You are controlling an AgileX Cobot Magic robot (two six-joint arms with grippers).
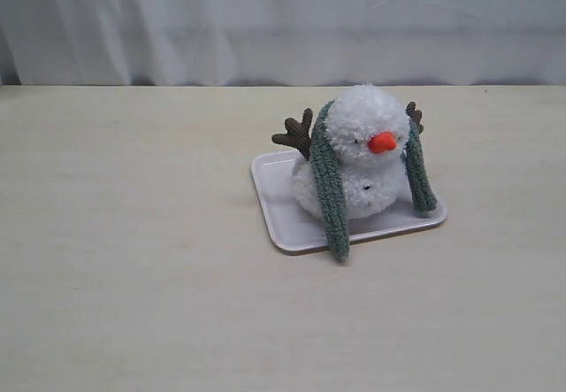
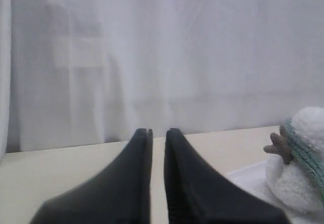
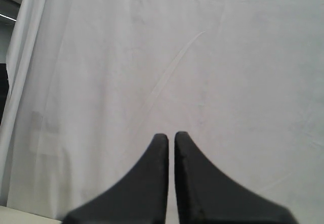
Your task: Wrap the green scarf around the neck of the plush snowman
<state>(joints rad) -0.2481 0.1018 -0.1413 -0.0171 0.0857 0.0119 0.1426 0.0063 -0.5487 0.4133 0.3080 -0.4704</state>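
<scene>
- The left gripper (image 2: 158,132) is out of the exterior view. Its own camera shows the jaws drawn to a thin slit with nothing between them, raised above the table (image 1: 133,233).
- That camera catches the plush snowman (image 2: 296,183) at the edge of its picture, so I judge the left arm to be the nearer one, with the toy lying off to its inner side.
- The snowman stands on a pale tray (image 1: 274,199), right of the table's middle, facing the exterior camera.
- The green scarf (image 1: 329,188) is draped behind the head, and both ends hang down the front uncrossed.
- The end on the left arm's side is the longer one. It runs down past the brown twig arm (image 1: 296,134) and over the tray's front rim onto the table.
- The snowman's neck (image 1: 354,164) is still bare in front, so the wrap looks about half done.
- The shorter end hangs down the other side and stops on the tray.
- The coming move likely calls for carrying one end across the front, and the long left-side end lies handiest.
- The right gripper (image 3: 171,135) is also nearly closed and empty. Its camera sees mostly the white curtain (image 3: 212,57).
</scene>
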